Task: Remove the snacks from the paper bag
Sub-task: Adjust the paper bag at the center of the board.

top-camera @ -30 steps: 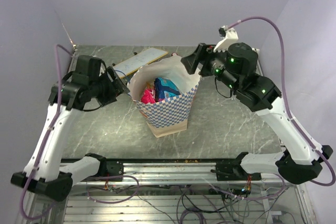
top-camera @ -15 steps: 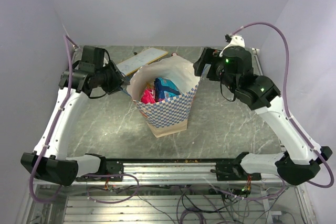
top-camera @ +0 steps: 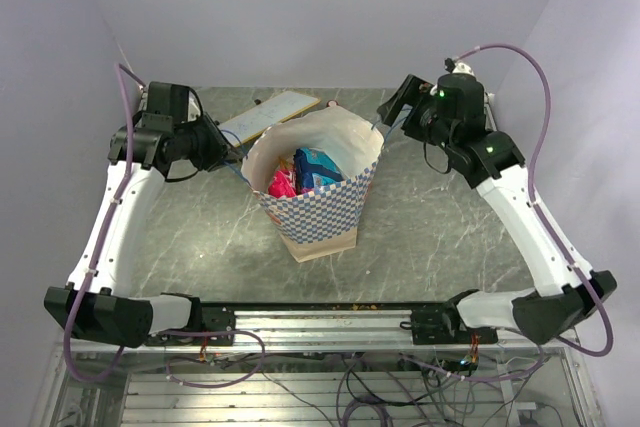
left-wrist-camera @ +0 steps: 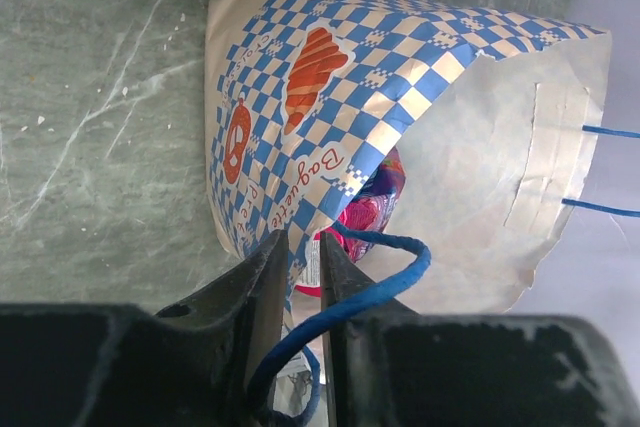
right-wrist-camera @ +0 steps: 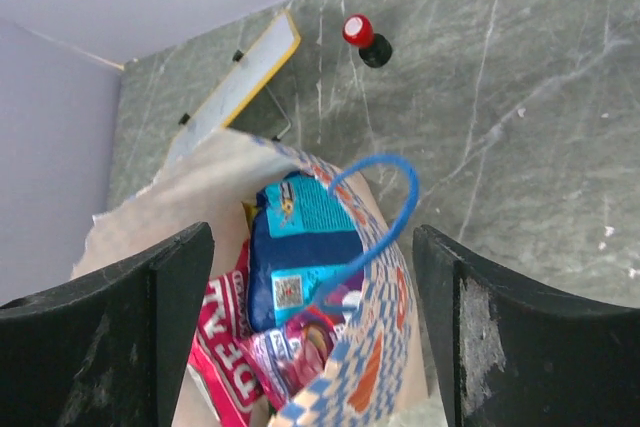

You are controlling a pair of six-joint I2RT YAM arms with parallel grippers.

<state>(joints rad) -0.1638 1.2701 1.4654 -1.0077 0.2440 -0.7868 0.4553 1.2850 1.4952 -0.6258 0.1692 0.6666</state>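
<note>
The paper bag point(top-camera: 318, 209) stands upright mid-table with its mouth wide. Inside lie snacks: a blue packet point(top-camera: 318, 167) point(right-wrist-camera: 300, 257) beside a magenta-red one point(top-camera: 280, 184) point(right-wrist-camera: 225, 332), with a purplish packet point(right-wrist-camera: 305, 347) below them. My left gripper point(top-camera: 233, 154) point(left-wrist-camera: 302, 239) is at the bag's left rim, jaws drawn to a narrow slit. A blue cord handle point(left-wrist-camera: 390, 272) sits between them. My right gripper point(top-camera: 396, 110) point(right-wrist-camera: 312, 237) hangs open above the right rim. The other cord handle point(right-wrist-camera: 385, 197) loops up between its fingers, untouched.
A flat white yellow-edged board point(top-camera: 268, 117) point(right-wrist-camera: 240, 87) lies behind the bag at the back left. A small red-and-black knob point(top-camera: 331, 104) point(right-wrist-camera: 365, 39) stands just behind the bag. Lilac walls close in on three sides.
The left gripper has narrowed around the cord at the bag's left rim as it moved toward the back of the table. The right gripper has come down and slightly right, still facing the bag's mouth.
</note>
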